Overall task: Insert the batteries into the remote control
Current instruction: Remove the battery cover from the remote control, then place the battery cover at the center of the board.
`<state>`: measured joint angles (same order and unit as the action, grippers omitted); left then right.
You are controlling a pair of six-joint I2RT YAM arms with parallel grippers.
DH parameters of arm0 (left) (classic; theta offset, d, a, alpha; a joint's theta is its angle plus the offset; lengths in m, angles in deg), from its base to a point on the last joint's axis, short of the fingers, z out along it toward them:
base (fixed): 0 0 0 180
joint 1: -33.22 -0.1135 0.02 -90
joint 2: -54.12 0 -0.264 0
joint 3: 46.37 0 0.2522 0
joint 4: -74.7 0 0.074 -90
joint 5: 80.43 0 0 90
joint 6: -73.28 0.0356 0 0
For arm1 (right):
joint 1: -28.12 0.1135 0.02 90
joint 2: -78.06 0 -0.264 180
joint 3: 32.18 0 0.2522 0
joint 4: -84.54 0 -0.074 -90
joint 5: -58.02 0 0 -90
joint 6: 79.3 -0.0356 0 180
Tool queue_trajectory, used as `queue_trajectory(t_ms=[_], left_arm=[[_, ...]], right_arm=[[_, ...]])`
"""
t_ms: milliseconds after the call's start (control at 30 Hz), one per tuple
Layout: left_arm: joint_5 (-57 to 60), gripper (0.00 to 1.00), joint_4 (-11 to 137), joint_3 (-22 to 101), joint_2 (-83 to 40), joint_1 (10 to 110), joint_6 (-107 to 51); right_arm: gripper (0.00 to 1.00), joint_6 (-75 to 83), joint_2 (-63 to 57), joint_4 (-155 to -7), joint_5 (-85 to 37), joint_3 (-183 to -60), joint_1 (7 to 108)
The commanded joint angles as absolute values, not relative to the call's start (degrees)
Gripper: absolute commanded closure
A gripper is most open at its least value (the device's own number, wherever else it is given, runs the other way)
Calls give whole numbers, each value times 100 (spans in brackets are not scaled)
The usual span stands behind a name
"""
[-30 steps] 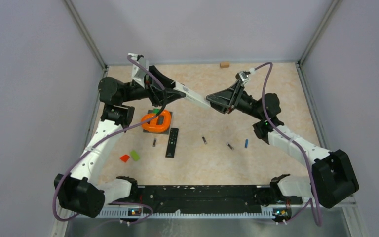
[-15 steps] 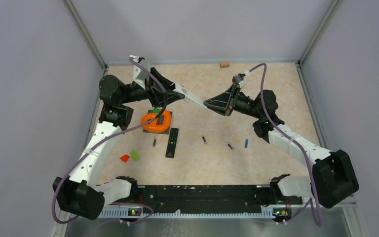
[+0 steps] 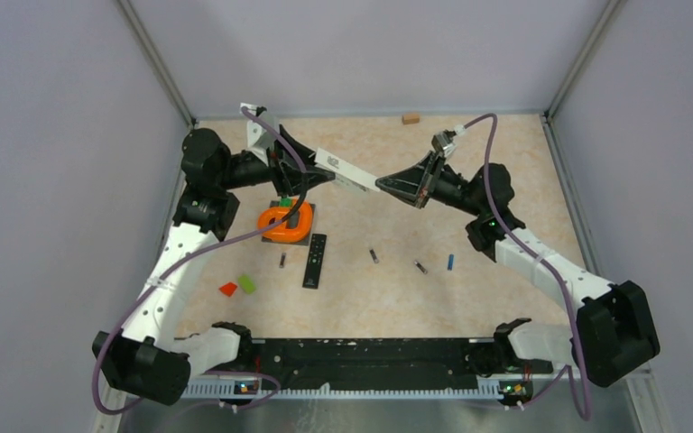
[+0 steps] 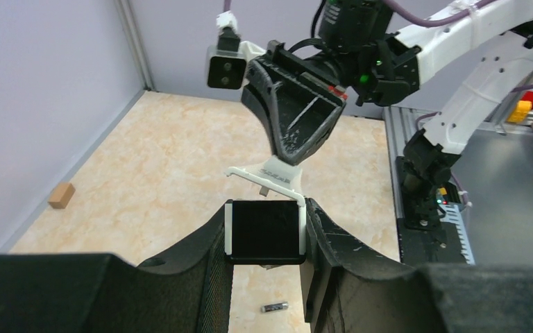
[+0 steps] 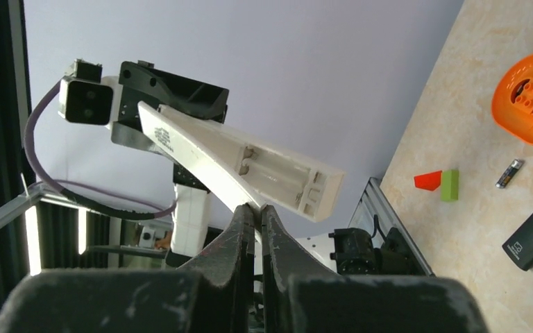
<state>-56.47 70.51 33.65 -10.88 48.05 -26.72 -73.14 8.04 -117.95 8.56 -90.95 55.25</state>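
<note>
Right end effector (image 5: 253, 208) has just closed. A second ago its fingers stood apart around the free end of the white remote's loose battery cover; now they are pressed together, tips against the lower edge of that end. The wrist view shows almost no gap, with the thin cover nipped between them. Over the same second both arms drifted a little, and the cover's free end now sits slightly nearer the far edge of the worktop (image 3: 370, 302).

Left end effector (image 4: 265, 225) is partly closed. It clamps the white remote across its width and holds it tilted in the air above the far half of the worktop. The open battery bay (image 5: 277, 179) faces the right wrist camera and looks empty.

All four batteries (image 3: 374, 256), the blue one (image 3: 450, 262) included, lie loose in a row across the middle of the worktop. One is to the left of the black remote (image 3: 315, 261) and three to its right, all well apart from both end effectors.

My reading is that the closing move grips the white remote's loose battery cover to take it away, so loading proper has not begun and no battery is picked up yet
</note>
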Motion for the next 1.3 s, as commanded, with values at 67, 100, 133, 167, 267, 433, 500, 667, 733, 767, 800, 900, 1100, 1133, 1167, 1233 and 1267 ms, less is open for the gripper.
queue_trajectory(t_ms=[67, 100, 133, 167, 267, 433, 500, 667, 733, 767, 800, 900, 1100, 1133, 1167, 1233, 1267], left_arm=[[-5199, 100, 6615, 3546, -998, 4810, -2123], [-5106, 100, 6583, 3474, -1004, 4789, -2082], [-5032, 100, 6562, 3407, -1019, 4757, -2085], [-4979, 100, 6552, 3345, -1040, 4724, -2104], [-4851, 100, 6660, 3129, -1100, 4634, -2222], [-4721, 100, 6771, 2880, -1184, 4564, -2320], [-4683, 100, 6771, 2807, -1202, 4562, -2327], [-4771, 100, 6833, 2677, -1224, 4561, -2444], [-4841, 100, 6919, 2663, -1213, 4562, -2527], [-4872, 100, 6966, 2663, -1215, 4562, -2568], [-4920, 100, 7037, 2658, -1215, 4562, -2620], [-5088, 100, 7290, 2626, -1215, 4562, -2845], [-5247, 100, 7727, 2558, -1186, 4562, -3196], [-5271, 100, 7793, 2558, -1177, 4562, -3260], [-5282, 100, 7866, 2549, -1156, 4568, -3314], [-5320, 100, 8024, 2523, -1135, 4570, -3409], [-5328, 100, 8092, 2518, -1136, 4570, -3457]], right_arm=[[100, -7358, 1279, -12729, 388, -8889, 5405], [100, -7325, 1334, -12790, 308, -8851, 5375], [100, -7285, 1390, -12808, 238, -8822, 5347], [100, -7223, 1438, -12792, 178, -8807, 5328], [100, -6999, 1580, -12498, -58, -8758, 5260], [100, -6534, 1808, -11703, -625, -8622, 5036], [100, -6297, 1901, -11150, -941, -8585, 4922], [100, -5444, 1750, -9730, -1633, -8583, 4781], [100, -5179, 1569, -9350, -1773, -8548, 4761], [100, -5055, 1462, -9213, -1814, -8513, 4758], [100, -4931, 1362, -9143, -1865, -8458, 4747], [100, -4669, 1038, -9024, -2013, -8259, 4726], [100, -4140, 543, -9006, -2424, -7874, 4675], [100, -4099, 545, -9216, -2382, -7692, 4627], [100, -4080, 542, -9371, -2345, -7551, 4571], [99, -3948, 503, -9274, -2311, -7489, 4462], [91, -3843, 480, -9088, -2293, -7556, 4421]])
